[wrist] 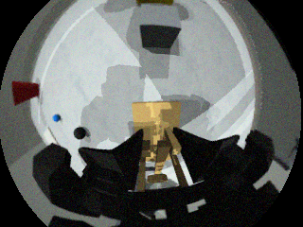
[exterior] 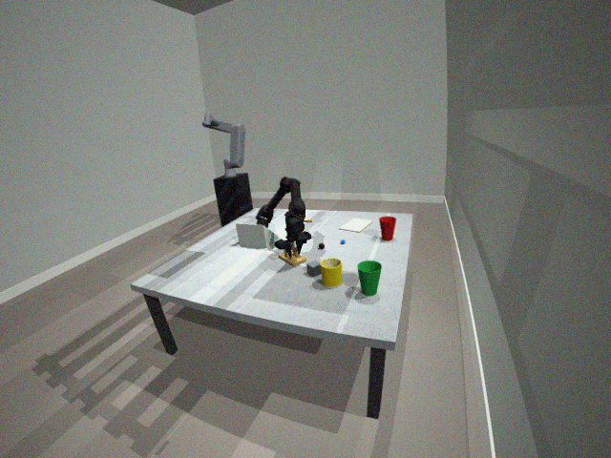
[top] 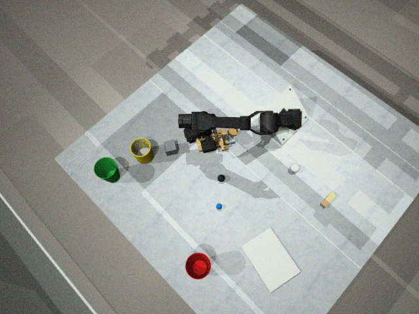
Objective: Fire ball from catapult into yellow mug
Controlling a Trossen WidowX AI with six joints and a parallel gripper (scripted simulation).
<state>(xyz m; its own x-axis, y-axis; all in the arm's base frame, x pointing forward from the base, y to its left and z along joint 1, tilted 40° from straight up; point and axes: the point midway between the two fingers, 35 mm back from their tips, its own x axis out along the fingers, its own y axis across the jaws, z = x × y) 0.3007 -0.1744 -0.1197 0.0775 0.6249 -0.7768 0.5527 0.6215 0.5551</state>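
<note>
The wooden catapult (top: 223, 135) (exterior: 298, 261) (wrist: 156, 113) stands on the table. My gripper (top: 200, 139) (exterior: 294, 252) (wrist: 158, 130) points down over it and is shut on its frame, one finger on each side. The arm partly hides the catapult in the top and exterior views, and I cannot tell whether its cup holds a ball. The yellow mug (top: 145, 157) (exterior: 330, 274) stands upright beyond the catapult's front. A blue ball (top: 218, 206) (exterior: 343, 241) (wrist: 57, 117) and a black ball (top: 220, 178) (exterior: 321, 245) (wrist: 80, 132) lie to one side.
A grey block (top: 171, 147) (exterior: 312, 268) (wrist: 159, 36) sits between catapult and yellow mug. A green cup (top: 108, 169) (exterior: 368, 278) stands beyond the mug. A red cup (top: 198, 265) (exterior: 387, 228), white sheet (top: 270, 259), round white object (top: 294, 167) and small wooden block (top: 328, 199) stand farther off.
</note>
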